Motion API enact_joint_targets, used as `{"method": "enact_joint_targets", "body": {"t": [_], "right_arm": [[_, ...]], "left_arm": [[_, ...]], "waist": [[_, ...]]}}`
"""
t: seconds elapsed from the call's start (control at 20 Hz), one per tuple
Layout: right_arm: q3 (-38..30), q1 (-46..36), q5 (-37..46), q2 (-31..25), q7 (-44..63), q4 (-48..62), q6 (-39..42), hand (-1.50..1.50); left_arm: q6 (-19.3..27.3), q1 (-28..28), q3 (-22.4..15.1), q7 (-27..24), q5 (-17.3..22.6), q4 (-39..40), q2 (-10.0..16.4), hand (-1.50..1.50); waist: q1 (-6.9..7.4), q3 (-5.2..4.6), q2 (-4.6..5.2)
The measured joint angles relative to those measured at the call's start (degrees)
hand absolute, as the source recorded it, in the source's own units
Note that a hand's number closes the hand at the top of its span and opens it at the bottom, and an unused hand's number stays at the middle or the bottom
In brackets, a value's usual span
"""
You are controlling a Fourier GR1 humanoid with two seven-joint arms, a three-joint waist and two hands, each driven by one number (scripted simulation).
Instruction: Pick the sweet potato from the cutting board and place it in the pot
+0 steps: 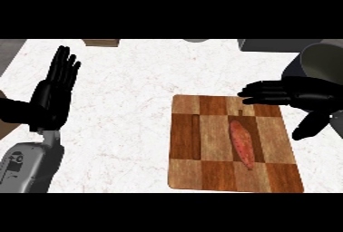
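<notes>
two black hands show over a white speckled counter (134, 81). the left hand (52, 97) stands at the left side of the view, open, with straight fingers pointing up, resting well apart from everything else. its grey forearm (30, 165) comes in from the lower left corner.

the right hand (298, 93) comes in from the right edge. its fingers (258, 93) are stretched out straight toward the left, and its thumb (309, 124) hangs down, spread away from them. the hand is open and holds nothing. the fingertips lie over the far right corner of the cutting board (201, 136); whether they touch the wood i cannot tell. the thumb is just off the board's right edge.

the cutting board is a checkered wooden one, lying flat on the counter at the right half of the view. the sweet potato (242, 142) lies on it, right of the middle, long and reddish-orange, with one pointed end toward the far edge and the other toward the near edge. it is near the hand, a little nearer the viewer than the fingers and left of the thumb, and apart from both.

the pot (328, 56) is dark grey and sits at the far right of the counter, partly behind the right hand and cut by the view's edge. what is inside it cannot be made out.

along the far edge a brown block (102, 43) and a few grey shapes (268, 44) are cut off by the view.
</notes>
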Motion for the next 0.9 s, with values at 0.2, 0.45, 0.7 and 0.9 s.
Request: {"method": "enact_joint_targets", "body": {"t": [0.2,0.45,0.7,0.9], "right_arm": [[3.4,-0.2,3.0,1.7,-1.1,3.1,-1.5,-1.50],[5.9,0.0,5.4,3.6,-3.4,5.8,-3.9,-1.50],[6.7,0.2,5.8,5.8,-4.9,7.5,-5.6,-1.50],[6.5,-0.3,7.0,7.8,-5.1,8.7,-6.4,-1.50]], "left_arm": [[-0.6,1.0,0.8,-0.2,0.1,-0.2,0.3,0.00],[-0.8,0.1,1.7,0.9,0.2,0.0,0.3,0.00],[-0.6,0.4,1.6,0.6,-0.7,0.2,-0.5,0.00],[-1.1,0.8,2.3,1.9,-0.5,-1.2,-0.2,0.00]], "waist": [[-0.35,-0.02,-0.14],[-0.89,-0.02,-0.24],[-1.14,-0.02,-0.30],[-1.21,-0.03,-0.40]]}}
